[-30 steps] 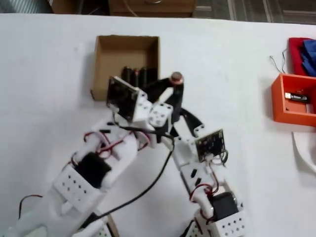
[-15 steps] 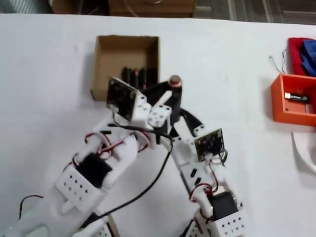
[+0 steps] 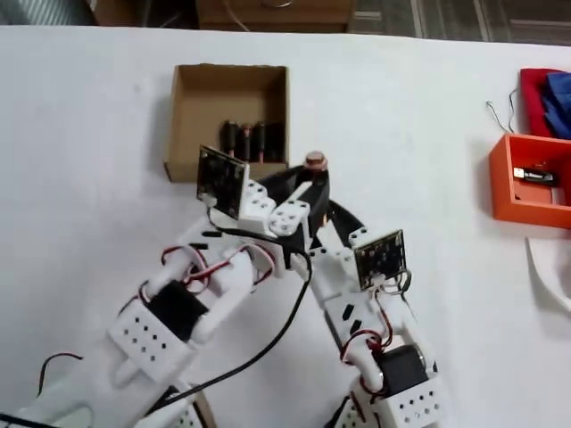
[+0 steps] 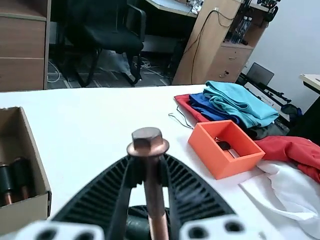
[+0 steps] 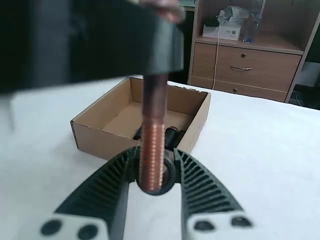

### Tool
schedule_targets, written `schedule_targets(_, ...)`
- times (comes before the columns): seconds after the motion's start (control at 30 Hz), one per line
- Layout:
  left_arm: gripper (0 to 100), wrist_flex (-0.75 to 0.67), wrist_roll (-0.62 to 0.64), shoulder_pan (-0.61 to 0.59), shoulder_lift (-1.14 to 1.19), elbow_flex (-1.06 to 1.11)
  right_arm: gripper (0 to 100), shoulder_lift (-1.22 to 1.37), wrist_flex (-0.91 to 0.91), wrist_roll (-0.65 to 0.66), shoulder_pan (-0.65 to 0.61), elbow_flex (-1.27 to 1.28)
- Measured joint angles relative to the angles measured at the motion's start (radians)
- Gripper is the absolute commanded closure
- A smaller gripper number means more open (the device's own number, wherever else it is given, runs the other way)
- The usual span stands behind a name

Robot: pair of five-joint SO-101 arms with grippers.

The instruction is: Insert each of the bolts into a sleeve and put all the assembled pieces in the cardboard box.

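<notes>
Both arms are white printed shells. The left arm (image 3: 223, 276) has a black servo block (image 3: 174, 308) well behind its pincer, red wire loops (image 3: 183, 259) nearer it, and a thick black cable (image 3: 268, 343) trailing back. A dark circuit board (image 3: 220, 174) sits just behind the left pincer (image 4: 148, 160). The right arm (image 3: 352, 312) has a matching board behind the right pincer (image 5: 155, 155). The fingers (image 4: 192, 192) are black and ribbed, on white bases (image 4: 205, 230) with round holes.
</notes>
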Motion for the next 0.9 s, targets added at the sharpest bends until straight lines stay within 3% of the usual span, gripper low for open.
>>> schedule_targets(0.13,97,-0.064,-0.005,-0.023,0.003,0.000,97.6,-0.002,-0.002,0.000,0.000,-0.002)
schedule_targets(0.37,97,-0.083,-0.124,-0.058,0.005,0.005,97.6,-0.002,-0.002,0.000,0.003,-0.003)
schedule_targets(0.7,97,-0.083,-0.132,-0.020,0.005,0.005,97.7,0.005,-0.002,0.000,0.002,-0.003)
schedule_targets(0.9,97,-0.083,-0.133,-0.054,0.005,-0.057,97.7,0.006,-0.002,0.106,0.002,0.064)
